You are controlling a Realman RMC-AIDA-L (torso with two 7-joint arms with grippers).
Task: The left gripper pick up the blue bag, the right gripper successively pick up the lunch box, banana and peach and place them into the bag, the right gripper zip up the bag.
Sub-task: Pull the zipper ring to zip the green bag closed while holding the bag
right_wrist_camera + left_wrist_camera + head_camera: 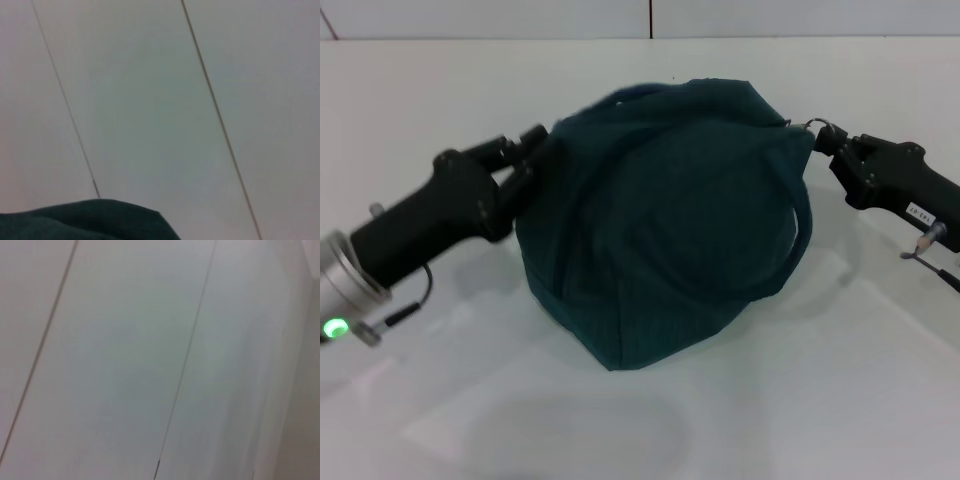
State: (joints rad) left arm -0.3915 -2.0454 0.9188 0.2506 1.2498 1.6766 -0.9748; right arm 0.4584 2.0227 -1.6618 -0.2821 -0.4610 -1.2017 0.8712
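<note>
The blue bag (665, 225) bulges in the middle of the white table, its top closed over and a strap looping down its right side. My left gripper (538, 150) is at the bag's upper left edge, nearly shut but not holding the fabric. At the bag's upper right corner, my right gripper (832, 142) is shut on the small metal zip pull (818, 126). A fold of the bag (90, 220) shows in the right wrist view. The lunch box, banana and peach are hidden or out of view. The left wrist view holds only pale surface.
The white table (800, 400) spreads in front of the bag and to both sides. A thin cable (930, 262) hangs off the right arm. Thin seam lines (220, 120) cross the pale surface in both wrist views.
</note>
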